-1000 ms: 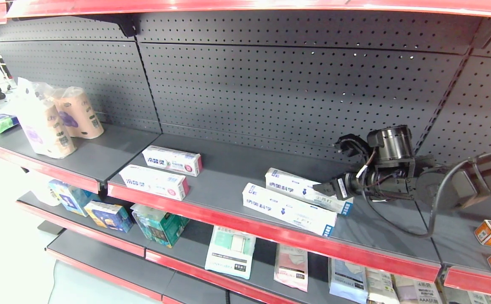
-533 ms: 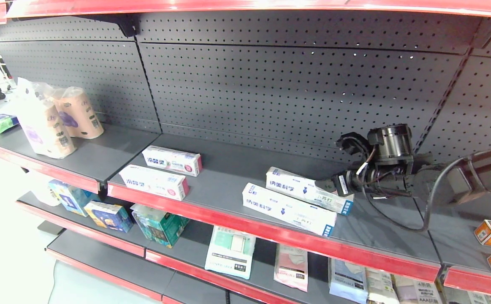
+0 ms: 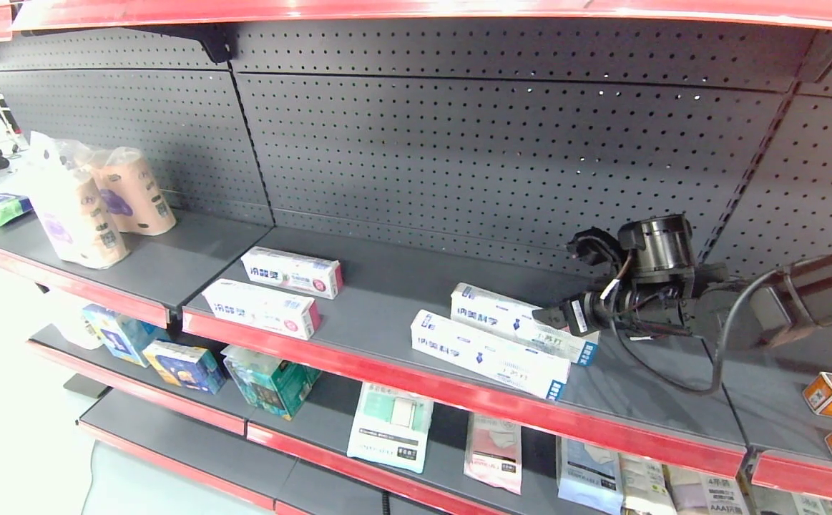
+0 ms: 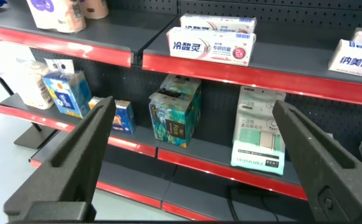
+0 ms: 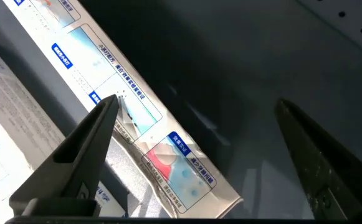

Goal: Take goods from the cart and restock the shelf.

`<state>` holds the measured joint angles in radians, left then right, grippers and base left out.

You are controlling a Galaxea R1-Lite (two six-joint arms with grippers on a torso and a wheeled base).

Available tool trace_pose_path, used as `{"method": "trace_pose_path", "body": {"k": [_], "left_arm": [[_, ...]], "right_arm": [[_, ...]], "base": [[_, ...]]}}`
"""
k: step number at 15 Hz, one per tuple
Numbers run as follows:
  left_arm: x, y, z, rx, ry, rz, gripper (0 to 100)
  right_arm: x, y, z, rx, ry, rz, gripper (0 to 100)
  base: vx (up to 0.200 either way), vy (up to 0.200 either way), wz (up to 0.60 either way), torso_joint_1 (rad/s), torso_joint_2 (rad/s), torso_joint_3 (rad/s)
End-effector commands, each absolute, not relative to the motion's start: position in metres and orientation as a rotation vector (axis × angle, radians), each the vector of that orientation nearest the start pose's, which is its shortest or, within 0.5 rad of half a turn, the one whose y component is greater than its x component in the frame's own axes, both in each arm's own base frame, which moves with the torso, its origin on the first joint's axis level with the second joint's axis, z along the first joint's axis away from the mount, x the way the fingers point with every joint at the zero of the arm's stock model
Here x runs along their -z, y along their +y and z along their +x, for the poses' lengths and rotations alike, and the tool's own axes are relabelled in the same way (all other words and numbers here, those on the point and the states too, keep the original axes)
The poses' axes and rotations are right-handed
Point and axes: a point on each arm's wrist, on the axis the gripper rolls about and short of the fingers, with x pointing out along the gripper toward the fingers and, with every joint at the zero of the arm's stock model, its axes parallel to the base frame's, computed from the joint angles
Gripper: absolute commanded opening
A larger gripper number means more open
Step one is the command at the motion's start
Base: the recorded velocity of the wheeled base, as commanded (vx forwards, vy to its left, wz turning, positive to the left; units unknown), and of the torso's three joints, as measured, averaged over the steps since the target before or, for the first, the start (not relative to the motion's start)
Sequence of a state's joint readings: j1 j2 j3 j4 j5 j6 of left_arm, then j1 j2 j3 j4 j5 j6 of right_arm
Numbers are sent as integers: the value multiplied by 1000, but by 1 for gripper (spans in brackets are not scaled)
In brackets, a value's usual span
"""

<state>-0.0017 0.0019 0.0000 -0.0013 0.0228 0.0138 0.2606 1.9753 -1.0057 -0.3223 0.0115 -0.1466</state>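
while the right gripper (image 3: 548, 316) hangs, jaws spread wide, at the 3 o'clock end of the rear toothpaste box (image 3: 501, 315), that box lies flat on the shelf (image 3: 387, 286), long axis 10 to 4 o'clock, perhaps touching one finger.

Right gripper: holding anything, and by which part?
Nothing held. The right gripper is open, jaws spread wide at the end of the rear toothpaste box on the shelf, not clamped on it.
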Motion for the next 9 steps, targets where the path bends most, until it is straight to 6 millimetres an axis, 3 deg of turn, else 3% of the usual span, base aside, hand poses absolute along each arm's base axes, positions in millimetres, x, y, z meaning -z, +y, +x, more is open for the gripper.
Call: {"method": "trace_pose_path", "body": {"k": [1,9], "left_arm": [[-76,1,-23,-21,0,14,100],[-76,1,-23,-21,0,14,100]], "right_arm": [[-111,94,349,-313,630,-225,100],[-137,83,337,-262,569,-201,100]], "base": [[0,0,0,0,0,0],[0,0,0,0,0,0]]}}
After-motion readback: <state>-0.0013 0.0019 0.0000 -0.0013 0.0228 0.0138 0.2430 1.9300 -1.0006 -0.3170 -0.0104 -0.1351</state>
